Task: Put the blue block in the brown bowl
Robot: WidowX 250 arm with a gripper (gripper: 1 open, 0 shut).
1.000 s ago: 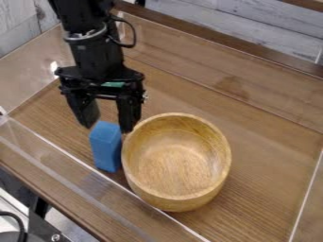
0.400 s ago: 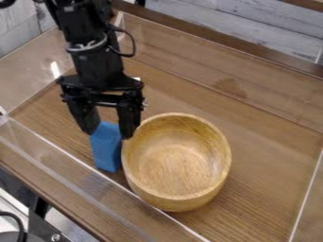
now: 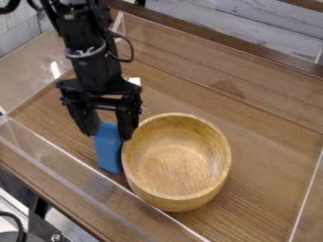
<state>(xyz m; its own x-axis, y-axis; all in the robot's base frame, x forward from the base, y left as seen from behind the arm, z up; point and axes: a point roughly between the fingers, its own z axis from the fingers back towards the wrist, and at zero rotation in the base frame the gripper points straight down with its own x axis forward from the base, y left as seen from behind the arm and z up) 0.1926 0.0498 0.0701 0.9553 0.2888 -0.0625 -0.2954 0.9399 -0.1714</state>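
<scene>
The blue block [image 3: 111,151] stands on end on the wooden table, just left of the brown bowl [image 3: 178,161] and nearly touching its rim. My gripper [image 3: 106,124] hangs straight down over the block, open, with one black finger on each side of the block's upper part. The top of the block shows between the fingers. I cannot tell whether the fingers touch it. The bowl is empty, and its wood grain shows inside.
A clear plastic wall [image 3: 57,161] borders the table along the near left edge, close to the block. Another clear panel [image 3: 303,213] rises at the right. Bare wooden tabletop [image 3: 240,95] stretches behind the bowl.
The gripper has sunk lower over the blue block, so its open fingers now straddle the block's top. The block has shifted slightly to the right; the bowl has not moved.
</scene>
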